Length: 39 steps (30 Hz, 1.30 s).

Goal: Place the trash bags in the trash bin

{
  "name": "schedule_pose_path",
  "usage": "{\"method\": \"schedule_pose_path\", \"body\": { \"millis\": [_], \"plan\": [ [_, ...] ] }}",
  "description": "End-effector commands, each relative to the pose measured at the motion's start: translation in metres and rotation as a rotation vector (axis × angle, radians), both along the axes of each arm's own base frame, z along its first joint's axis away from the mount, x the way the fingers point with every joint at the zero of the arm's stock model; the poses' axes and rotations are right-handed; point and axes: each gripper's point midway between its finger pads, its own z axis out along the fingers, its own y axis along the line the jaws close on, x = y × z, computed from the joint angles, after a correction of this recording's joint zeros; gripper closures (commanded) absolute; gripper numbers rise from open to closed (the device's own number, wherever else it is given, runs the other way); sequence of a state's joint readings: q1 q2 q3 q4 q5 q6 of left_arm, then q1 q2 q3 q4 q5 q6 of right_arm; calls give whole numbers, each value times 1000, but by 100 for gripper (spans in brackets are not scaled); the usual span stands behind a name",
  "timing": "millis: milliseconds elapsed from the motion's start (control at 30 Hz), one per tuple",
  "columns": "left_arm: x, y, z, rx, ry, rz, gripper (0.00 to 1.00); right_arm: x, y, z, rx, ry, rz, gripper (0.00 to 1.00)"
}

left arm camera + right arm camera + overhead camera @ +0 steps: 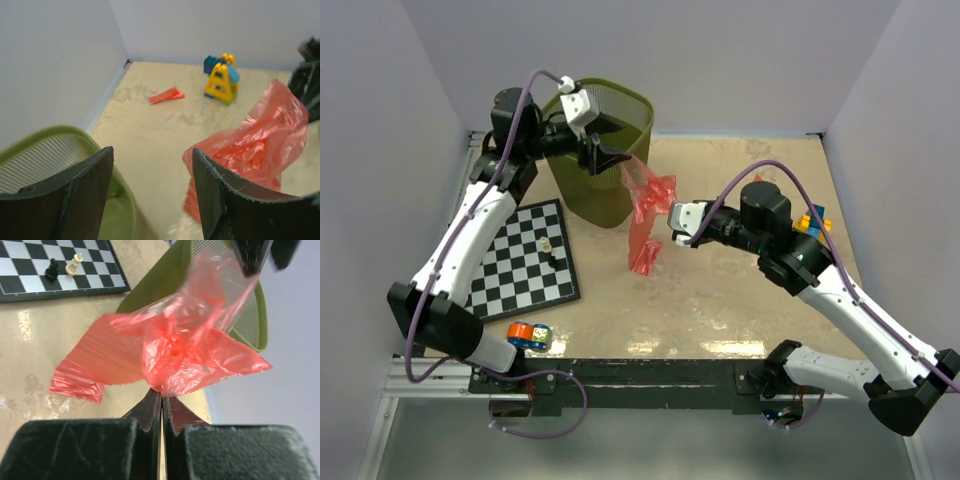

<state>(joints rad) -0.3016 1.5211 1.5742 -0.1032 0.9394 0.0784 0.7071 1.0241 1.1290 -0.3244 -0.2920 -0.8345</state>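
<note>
Pinching the bag (pixel 175 350) tight in my right claw (pixel 161 392), I had it hanging lengthwise just beside the bin (pixel 582 190); left claw (pixel 150 156) gaped empty by its rim.

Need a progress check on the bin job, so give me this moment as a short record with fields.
Large trash bag: crumpled, lifted off the table, right of the bin, not inside it
Right gripper: shut on a bunched fold of that bag
Left gripper: open over the bin's edge; bag beside its fingers, not between them
Trash bin: upright, olive-green mesh
Second bag: small flat red strip on the table near the toy blocks
Chessboard: in front of the bin, two pieces on it
</note>
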Motion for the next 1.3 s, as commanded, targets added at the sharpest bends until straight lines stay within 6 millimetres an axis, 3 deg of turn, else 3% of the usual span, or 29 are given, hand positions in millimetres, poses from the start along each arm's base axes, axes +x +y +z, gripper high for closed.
{"method": "schedule_pose_path", "body": {
  "millis": [0, 167, 300, 600, 700, 1000, 1100, 1167, 1267],
  "plan": [
    [-48, 19, 40, 239, -590, -110, 30, -7, 5, 19, -18, -15, 64, 100],
    [-87, 2, 13, 380, -752, -300, 27, -3, 12, 15, -43, -1, 86, 100],
    [-107, -12, -3, 398, -691, -368, 29, 1, 16, 19, -39, 8, 84, 100],
    [-102, -30, -5, 280, -426, -275, 35, 5, 15, 28, -17, -10, 62, 100],
    [-100, -34, -14, 281, -351, -272, 39, 5, 17, 31, -11, -14, 66, 100],
    [-88, -27, -47, 425, -327, -260, 64, 17, 9, 33, 7, -18, -14, 100],
    [-91, -22, -55, 461, -334, -270, 77, 19, 6, 28, 8, -4, -28, 100],
    [-90, -19, -59, 476, -342, -267, 91, 19, 3, 28, 11, -1, -36, 100],
    [-85, -10, -61, 503, -369, -233, 100, 27, -8, 25, -12, -4, -65, 100]
  ]
}}
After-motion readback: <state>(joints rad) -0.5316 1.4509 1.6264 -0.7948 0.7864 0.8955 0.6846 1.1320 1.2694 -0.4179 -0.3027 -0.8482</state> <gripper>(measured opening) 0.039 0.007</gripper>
